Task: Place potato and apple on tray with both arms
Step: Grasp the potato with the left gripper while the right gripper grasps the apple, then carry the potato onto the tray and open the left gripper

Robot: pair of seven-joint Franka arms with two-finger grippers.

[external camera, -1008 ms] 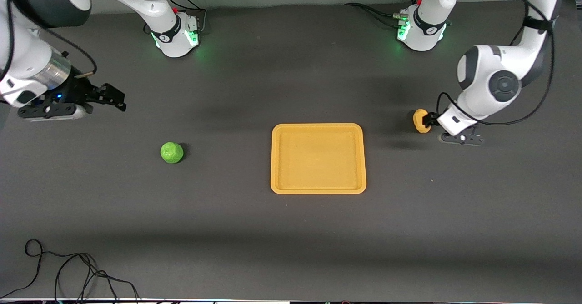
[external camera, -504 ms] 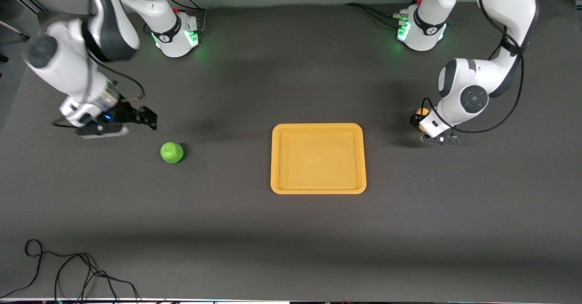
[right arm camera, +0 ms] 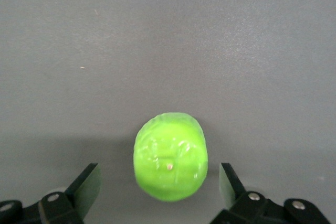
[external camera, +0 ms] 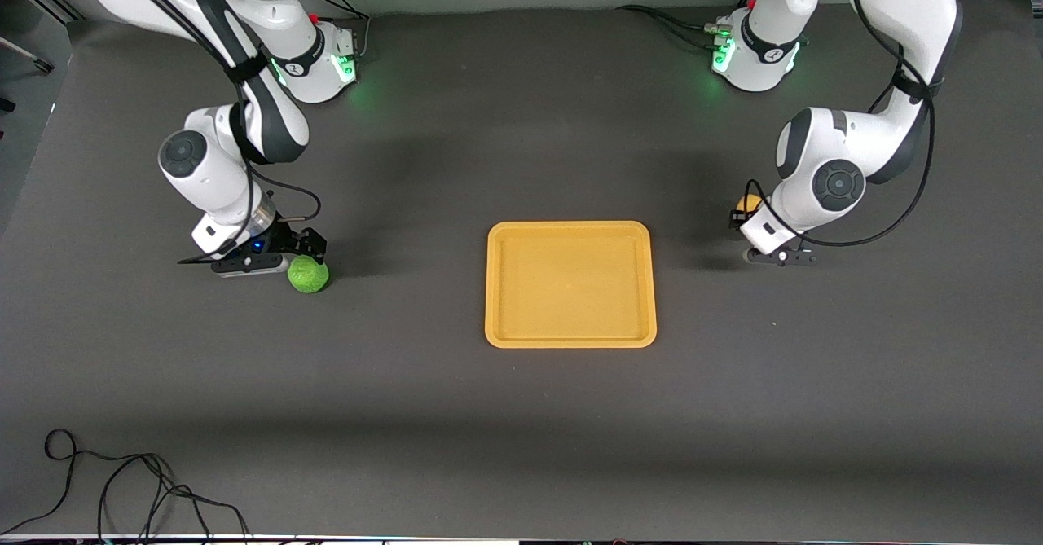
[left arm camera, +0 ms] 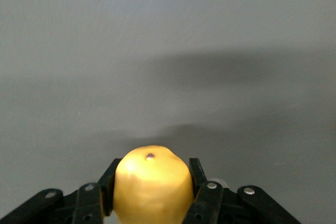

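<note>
- At the right arm's end of the dark grey worktop (external camera: pixel 521 415), the right pincer (external camera: pixel 303 245) is down low at the apple (external camera: pixel 308 274), its fingers (right arm camera: pixel 86 182) spread wide with one on each side of the fruit and clear of it.
- The apple, a small round ball of bright green with a mottled, faintly faceted skin, rests on the worktop well apart from the tray (external camera: pixel 570 338); the right wrist view shows it centred in the gap between the two open fingers.
- The tray, a flat orange-yellow rectangle with rounded corners and a low raised rim, lies on the middle of the worktop between the two arms, with nothing on it.
- Toward the left arm's end, the left pincer (external camera: pixel 743 217) is closed on the potato (external camera: pixel 746 203), which shows in the front view only as a yellow-tan sliver above the wrist.
- The left wrist view gives the fuller look: the potato (left arm camera: pixel 152 187) is a smooth-looking, pale yellow oval with a small dark speck near its top, squeezed between the two black fingers (left arm camera: pixel 209 195).
- Whether the potato is lifted or touching the worktop cannot be told; it is beside the tray, near its edge, not over it.
- A loose black cable (external camera: pixel 122 488) coils at the worktop's edge nearest the front camera, at the right arm's end.
</note>
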